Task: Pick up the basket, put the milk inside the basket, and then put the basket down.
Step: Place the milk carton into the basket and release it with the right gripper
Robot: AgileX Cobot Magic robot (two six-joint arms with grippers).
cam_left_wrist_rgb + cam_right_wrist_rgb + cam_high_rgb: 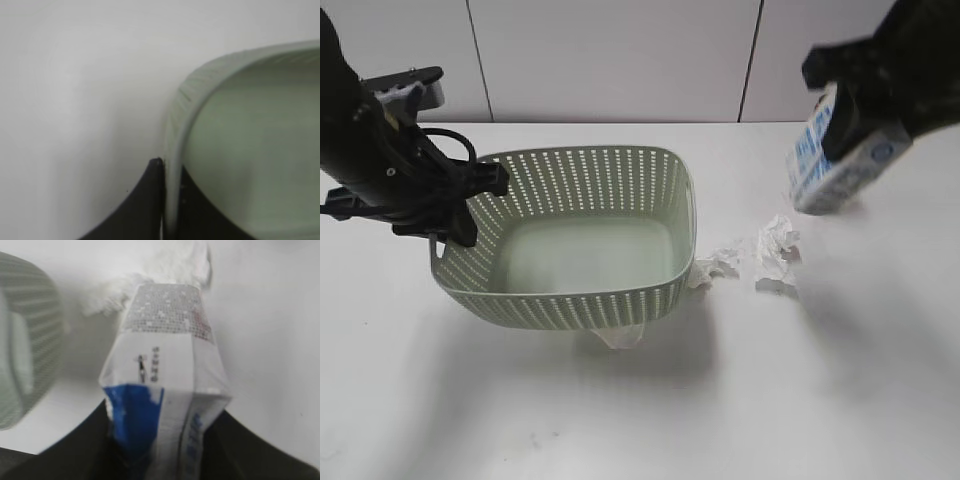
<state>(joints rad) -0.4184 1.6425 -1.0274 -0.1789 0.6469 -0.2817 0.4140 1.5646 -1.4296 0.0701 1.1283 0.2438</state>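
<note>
The pale sage-green slotted basket [582,240] is held tilted above the white table by its left end. My left gripper [458,205] is shut on the basket's rim; in the left wrist view the rim [172,165] runs between the two black fingers [170,200]. My right gripper [850,110] is shut on the milk [835,160], a white carton with blue printing, held in the air to the right of the basket. In the right wrist view the milk [165,370] sits between the black jaws [160,450], with the basket [25,370] at the left edge.
Crumpled white tissues [765,255] lie on the table right of the basket, and another piece [620,335] shows under the basket's front edge. A tissue [150,275] lies beyond the carton's upper end in the right wrist view. A white panelled wall stands behind the table.
</note>
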